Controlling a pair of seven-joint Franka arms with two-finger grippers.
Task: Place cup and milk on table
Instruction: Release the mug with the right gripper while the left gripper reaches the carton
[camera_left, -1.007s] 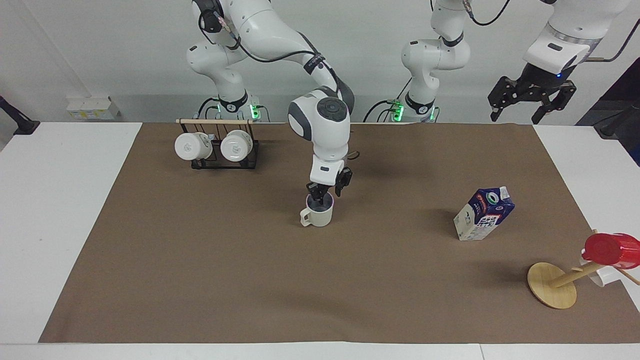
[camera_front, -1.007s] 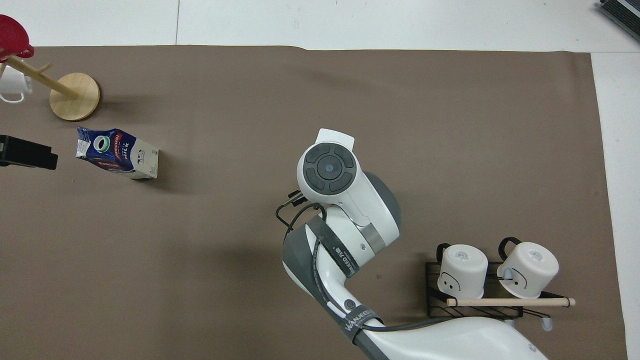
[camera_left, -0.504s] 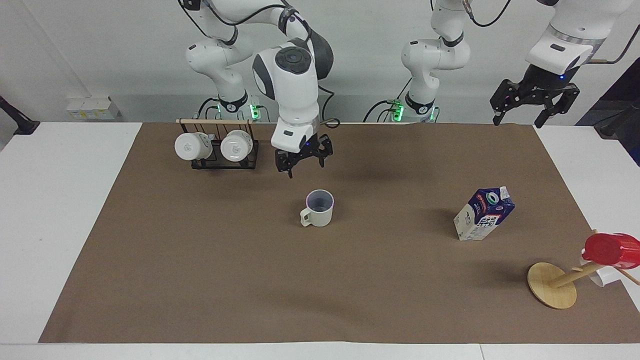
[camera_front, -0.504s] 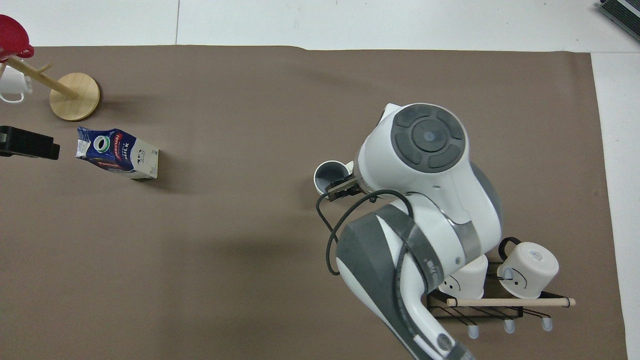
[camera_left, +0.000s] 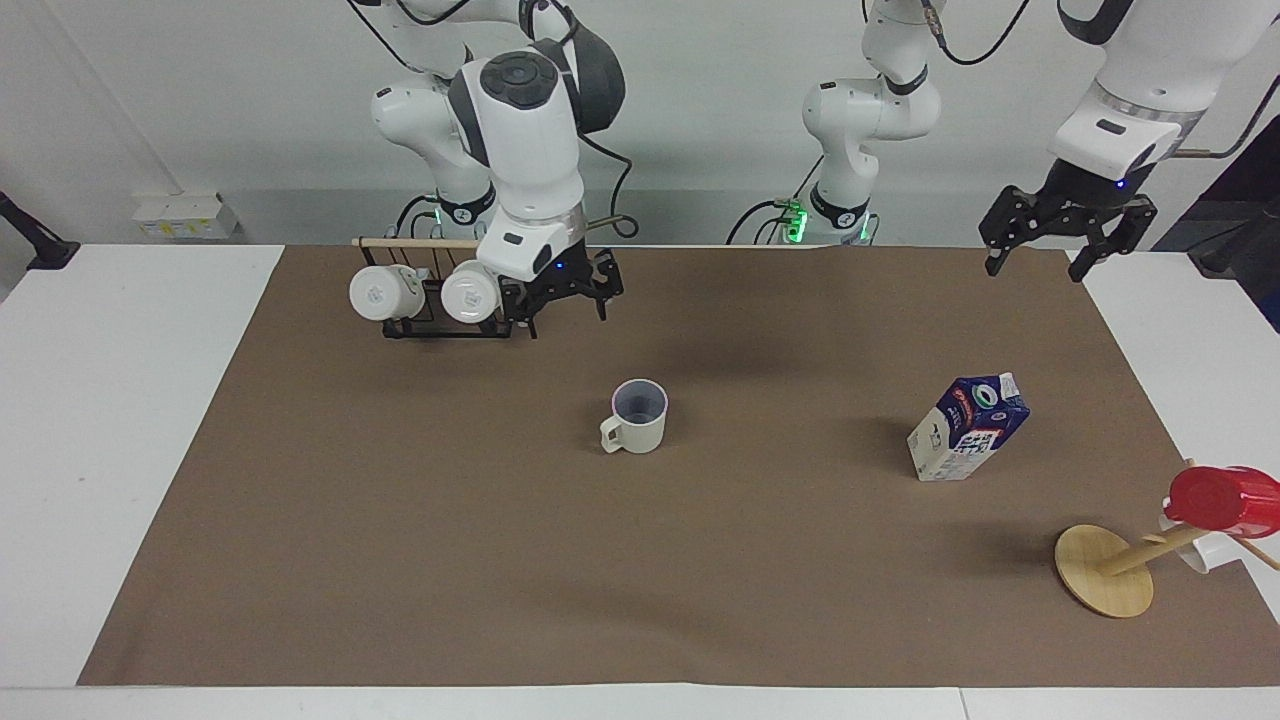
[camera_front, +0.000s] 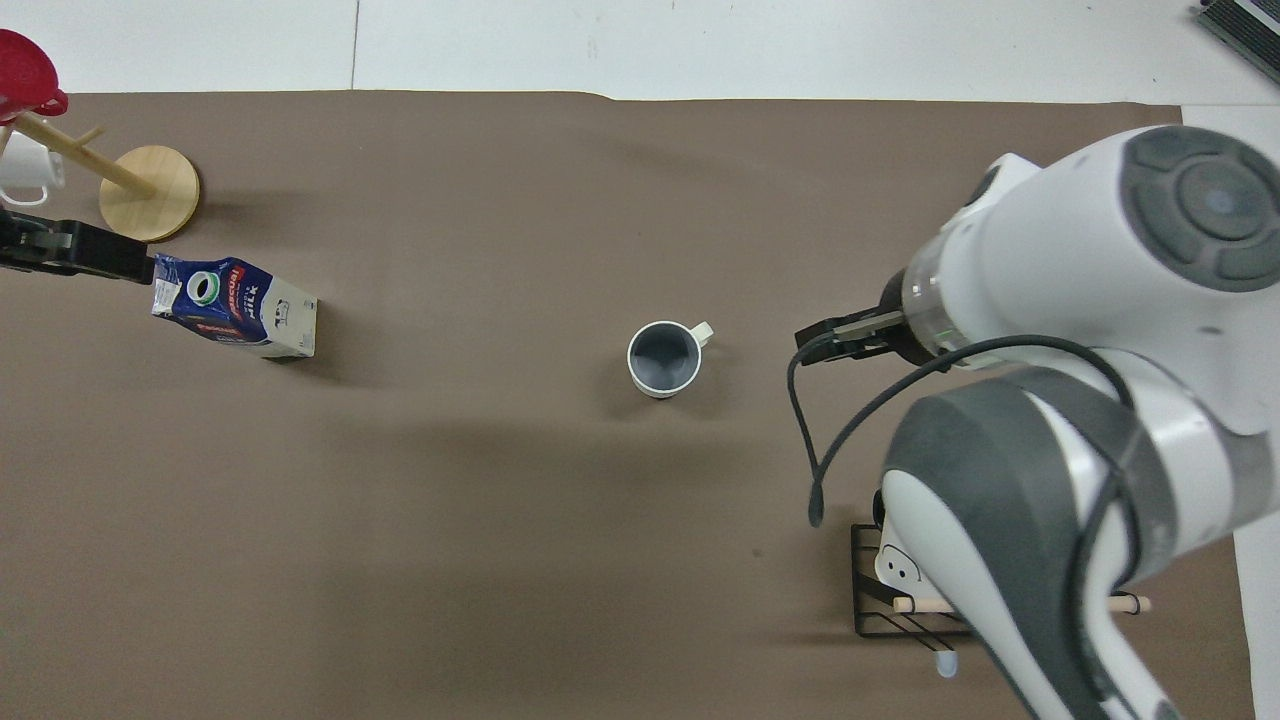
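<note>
The cream cup (camera_left: 637, 417) stands upright and alone in the middle of the brown mat (camera_left: 400, 520) on the white table (camera_left: 100, 400), its lavender-grey inside showing (camera_front: 663, 358). The blue-and-white milk (camera_left: 968, 428) carton stands on the mat toward the left arm's end (camera_front: 235, 319). My right gripper (camera_left: 566, 312) hangs open and empty in the air over the mat, beside the mug rack and well clear of the cup. My left gripper (camera_left: 1034, 268) is raised over the mat's edge at the left arm's end, open and holding nothing.
A black wire rack (camera_left: 440, 320) with a wooden rod carries two white mugs (camera_left: 472, 292) close to the right gripper. A wooden mug tree (camera_left: 1105, 570) with a red cup (camera_left: 1220, 498) stands at the mat's corner, farther from the robots than the milk.
The right gripper let go of the cup, rose off it and drew back toward the robots to beside the mug rack. The cup stayed where it was set. The left gripper barely shifted.
</note>
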